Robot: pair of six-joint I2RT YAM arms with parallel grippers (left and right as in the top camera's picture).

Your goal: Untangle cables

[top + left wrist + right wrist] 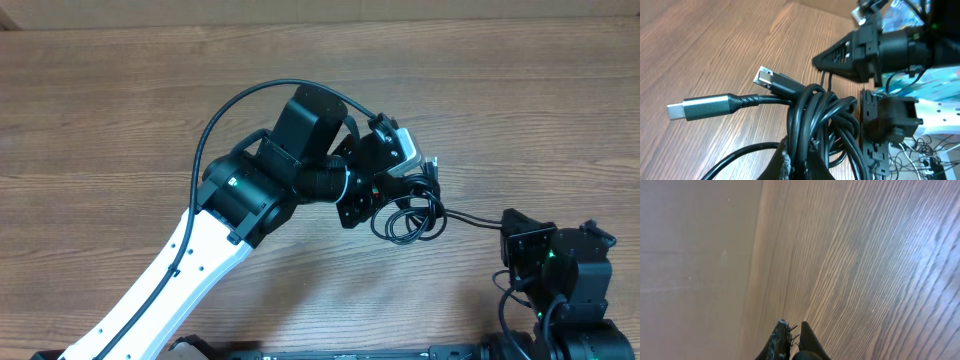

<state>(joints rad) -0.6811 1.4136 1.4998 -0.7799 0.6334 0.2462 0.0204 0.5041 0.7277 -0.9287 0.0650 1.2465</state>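
overhead: my left claw [400, 190] holds the cables [412, 222], which hang as one small knotted coil above the table [120, 100], right of centre. one strand runs out of the coil toward my right claw [512, 232], near the right edge. whether that strand ends in its grip is hidden here.

left wrist: the left claw is closed on the coil, and several loops pass over its finger [785, 161] at the bottom edge. two ends stick out free to the left: a teal plug [705, 106] and, just above it, a silvery plug [765, 77]. the loops cross tightly beside the grip.

right wrist: the fingertips [780, 337] are pressed together over bare wood. no cord shows between them, so i cannot tell whether anything is held.

judgement: the step in hand is parting the two cords. to do it well, the left should pin the coil while the right takes one free plug, not a mid-loop, and draws it slowly out along its own path. pulling a loop sideways would likely tighten the knot or drag the whole coil.
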